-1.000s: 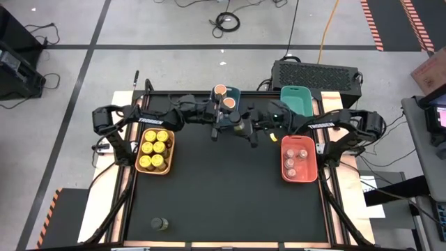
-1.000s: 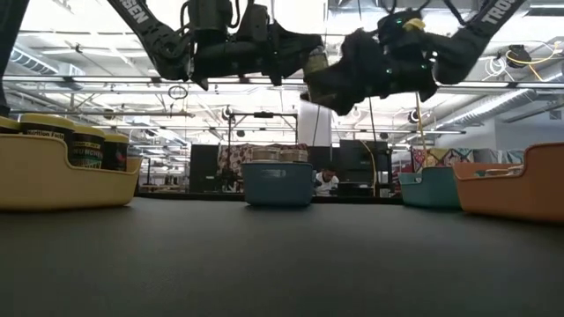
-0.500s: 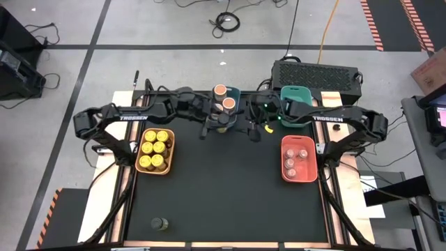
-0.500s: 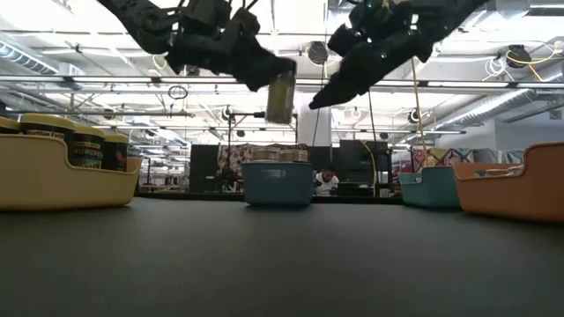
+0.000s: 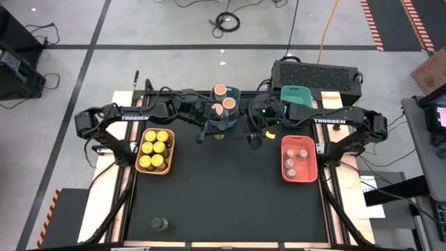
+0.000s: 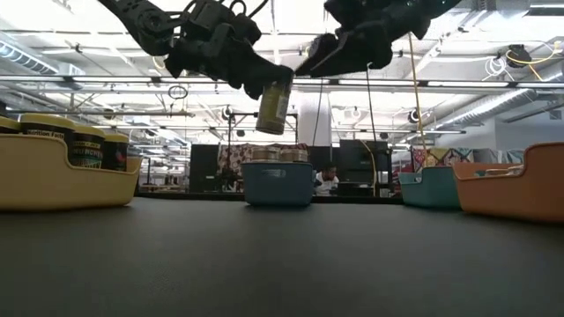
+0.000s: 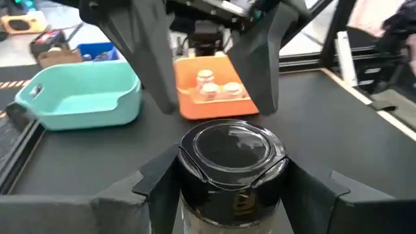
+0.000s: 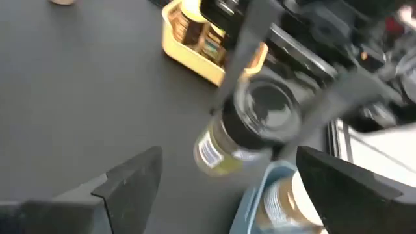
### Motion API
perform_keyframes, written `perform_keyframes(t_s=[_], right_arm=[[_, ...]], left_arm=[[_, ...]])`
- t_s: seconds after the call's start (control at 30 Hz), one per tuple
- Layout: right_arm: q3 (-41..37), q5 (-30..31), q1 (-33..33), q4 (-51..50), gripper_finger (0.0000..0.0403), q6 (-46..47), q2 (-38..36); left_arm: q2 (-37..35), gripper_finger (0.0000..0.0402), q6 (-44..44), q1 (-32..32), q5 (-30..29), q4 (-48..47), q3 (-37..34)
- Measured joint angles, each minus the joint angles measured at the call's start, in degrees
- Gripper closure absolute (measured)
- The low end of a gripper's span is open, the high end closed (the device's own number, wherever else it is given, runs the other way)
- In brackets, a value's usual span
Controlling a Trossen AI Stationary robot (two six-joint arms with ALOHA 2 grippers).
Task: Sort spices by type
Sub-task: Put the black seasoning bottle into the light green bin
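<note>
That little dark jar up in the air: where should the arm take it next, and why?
Probably over to the teal bin and lower it in. The left gripper holds the dark jar high above the table; the teal bin looks empty, while the others hold different kinds. The right gripper is open beside it.

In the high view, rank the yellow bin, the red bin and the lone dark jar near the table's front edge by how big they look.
1. Red bin and yellow bin: look about alike, so no ranking between them.
2. Lone dark jar: clearly smallest.
</note>
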Motion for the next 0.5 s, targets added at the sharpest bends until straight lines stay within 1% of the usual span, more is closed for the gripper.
perform_keyframes(t_s=[0.2, 0.37, 0.5], right_arm=[[0.0, 0.0, 2.8, 3.4, 0.0061, -2.1, 0.3], [0.0, 0.0, 4.4, 3.3, 0.0062, -2.5, 0.4], [0.0, 0.0, 5.6, 2.6, 0.0062, -3.2, 0.8]], left_arm=[[1.2, 0.0183, -1.2, -2.0, 0.9, 1.4, 0.0], [3.8, 0.0183, -3.7, -3.3, 1.9, 2.1, 0.0], [5.5, 0.0183, -7.4, -4.0, 2.2, 2.7, 0.5]])
